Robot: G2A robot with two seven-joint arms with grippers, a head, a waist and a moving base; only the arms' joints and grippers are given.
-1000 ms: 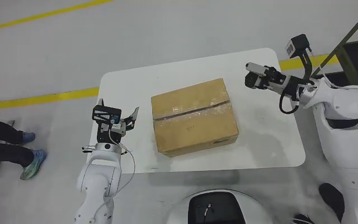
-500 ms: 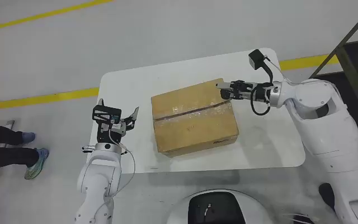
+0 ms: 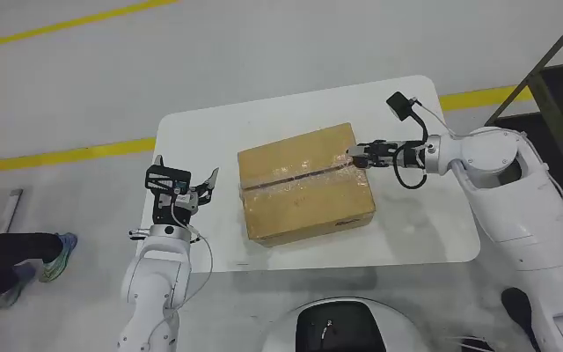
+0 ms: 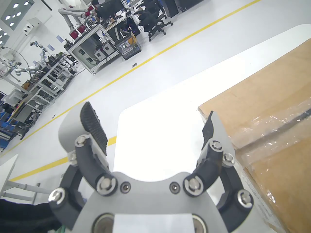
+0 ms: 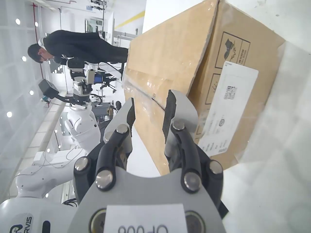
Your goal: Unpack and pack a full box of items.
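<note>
A closed cardboard box [image 3: 304, 181] sealed with clear tape along its top seam sits in the middle of the white table [image 3: 211, 136]. My right gripper [image 3: 354, 154] hovers at the box's right top edge, at the end of the taped seam [image 5: 148, 95], its fingers [image 5: 170, 110] partly apart with nothing between them. My left gripper [image 3: 182, 183] stands open at the table's left side, apart from the box [image 4: 274, 132], holding nothing.
A white shipping label [image 5: 230, 107] is stuck on the box's side wall. Bare table lies left of the box [image 4: 158, 127] and to its right [image 3: 422, 211]. Yellow floor lines run behind the table.
My right arm swung in from the table's far right corner to the box's right top edge, then drew slightly nearer the seam. The left arm has kept still.
</note>
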